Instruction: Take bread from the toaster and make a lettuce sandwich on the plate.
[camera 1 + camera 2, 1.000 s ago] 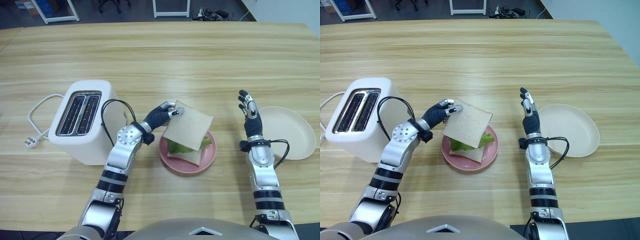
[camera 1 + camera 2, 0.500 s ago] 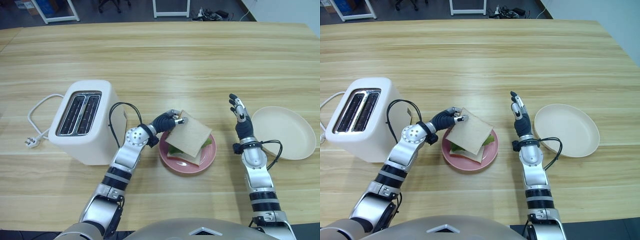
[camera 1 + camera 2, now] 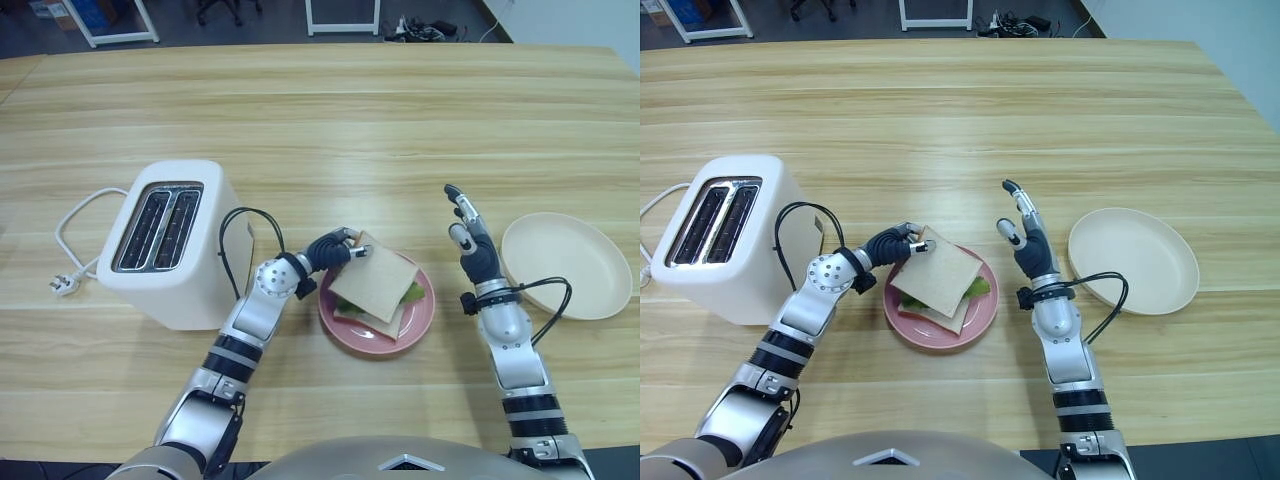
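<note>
A pink plate sits in front of me with a bottom bread slice and green lettuce on it. A top bread slice lies over the lettuce, its left corner still pinched by my left hand. The white toaster stands to the left with both slots empty. To the right of the plate, my right hand is held upright with fingers spread and holds nothing.
A cream bowl lies at the right, close beside my right hand. The toaster's white cable and plug trail off to the left. Open wooden tabletop stretches beyond the plate.
My left hand lowered the top slice from a tilted position down onto the lettuce. My right hand shifted left, closer to the plate.
</note>
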Tool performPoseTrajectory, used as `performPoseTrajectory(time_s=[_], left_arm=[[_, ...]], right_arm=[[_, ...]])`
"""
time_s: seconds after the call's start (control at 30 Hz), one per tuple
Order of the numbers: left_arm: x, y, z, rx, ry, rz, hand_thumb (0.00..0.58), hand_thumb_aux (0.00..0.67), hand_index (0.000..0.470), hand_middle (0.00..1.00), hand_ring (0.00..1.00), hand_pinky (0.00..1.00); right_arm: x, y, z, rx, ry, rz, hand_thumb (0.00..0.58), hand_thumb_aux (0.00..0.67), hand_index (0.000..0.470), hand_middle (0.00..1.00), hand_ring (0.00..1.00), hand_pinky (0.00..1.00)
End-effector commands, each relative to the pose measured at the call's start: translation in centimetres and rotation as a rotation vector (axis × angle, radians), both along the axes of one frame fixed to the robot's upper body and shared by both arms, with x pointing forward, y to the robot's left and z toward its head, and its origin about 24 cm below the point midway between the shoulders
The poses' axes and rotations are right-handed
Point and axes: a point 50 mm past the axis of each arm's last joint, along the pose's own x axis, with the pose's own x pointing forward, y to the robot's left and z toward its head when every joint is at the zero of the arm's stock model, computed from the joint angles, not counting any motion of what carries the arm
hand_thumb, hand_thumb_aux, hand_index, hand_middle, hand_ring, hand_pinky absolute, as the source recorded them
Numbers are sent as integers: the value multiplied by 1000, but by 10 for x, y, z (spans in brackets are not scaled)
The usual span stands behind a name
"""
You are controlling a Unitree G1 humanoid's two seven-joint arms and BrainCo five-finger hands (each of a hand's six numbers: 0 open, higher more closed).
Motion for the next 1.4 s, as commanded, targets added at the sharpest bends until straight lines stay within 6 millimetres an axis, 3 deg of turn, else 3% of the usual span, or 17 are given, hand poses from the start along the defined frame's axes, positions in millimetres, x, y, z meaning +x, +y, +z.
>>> performPoseTrajectory(time_s=[0.03, 0.1, 0.13, 0.17, 0.2, 0.23, 0.43, 0.67, 0.77, 0.87, 0.9, 0.93, 1.0, 1.03, 1.07, 1.3, 1.4], left_arm=[[-4, 3, -8, 107, -31, -8, 578, 631, 442, 984, 984, 984], [-5, 4, -7, 133, -59, -2, 577, 625, 439, 765, 765, 765], [-5, 4, -6, 137, -66, -5, 576, 617, 433, 525, 525, 525], [-6, 4, -5, 139, -71, -6, 576, 612, 429, 361, 361, 361], [-6, 4, -4, 145, -79, -8, 575, 607, 426, 35, 35, 35], [-6, 4, -4, 157, -86, -12, 574, 604, 424, 0, 0, 0], [-9, 2, -4, 191, -114, -18, 566, 565, 396, 0, 0, 0], [-12, 1, -3, 187, -112, -24, 568, 575, 404, 0, 0, 0], [-14, -1, -5, 201, -109, -34, 569, 578, 405, 0, 0, 0], [-15, -3, -4, 212, -125, -31, 557, 536, 376, 0, 0, 0], [-15, -3, -3, 212, -132, -30, 559, 544, 382, 0, 0, 0], [-15, -3, -2, 218, -142, -30, 574, 602, 422, 0, 0, 0], [-13, -1, 2, 252, -197, 0, 566, 568, 398, 0, 0, 0], [-10, 1, 6, 281, -251, 36, 482, 394, 276, 0, 0, 0], [-7, 3, 11, 303, -309, 74, 0, 0, 0, 0, 0, 0], [0, 24, 51, 364, -814, 428, 0, 0, 0, 0, 0, 0], [-9, 30, 54, 295, -872, 473, 0, 0, 0, 0, 0, 0]], right_arm=[[-25, 9, 4, -319, -152, 71, 0, 0, 0, 0, 0, 0], [-37, 13, 2, -426, -199, 109, 0, 0, 0, 0, 0, 0], [-42, 15, -1, -484, -211, 132, 0, 0, 0, 0, 0, 0], [-46, 16, -5, -529, -217, 148, 0, 0, 0, 0, 0, 0], [-50, 17, -9, -572, -219, 163, 0, 0, 0, 0, 0, 0], [-53, 17, -13, -620, -221, 178, 0, 0, 0, 0, 0, 0], [-66, 23, -34, -776, -208, 272, 0, 0, 0, 0, 0, 0], [-67, 40, -87, -967, -106, 435, 0, 0, 0, 0, 0, 0], [-70, 40, -98, -1009, -97, 462, 0, 0, 0, 0, 0, 0], [-73, 35, -107, -1049, -70, 478, 0, 0, 0, 0, 0, 0], [-74, 34, -111, -1057, -55, 485, 0, 0, 0, 0, 0, 0], [-74, 33, -116, -1068, -37, 495, 0, 0, 0, 0, 0, 0], [-74, 29, -128, -1096, 6, 513, 0, 0, 0, 0, 0, 0], [-74, 27, -133, -1110, 26, 520, 0, 0, 0, 0, 0, 0], [-75, 25, -137, -1117, 43, 524, 0, 0, 0, 0, 0, 0], [-75, 19, -141, -1099, 61, 511, 0, 0, 0, 0, 0, 0], [-66, 15, -134, -1036, 34, 468, 0, 0, 0, 0, 0, 0]])
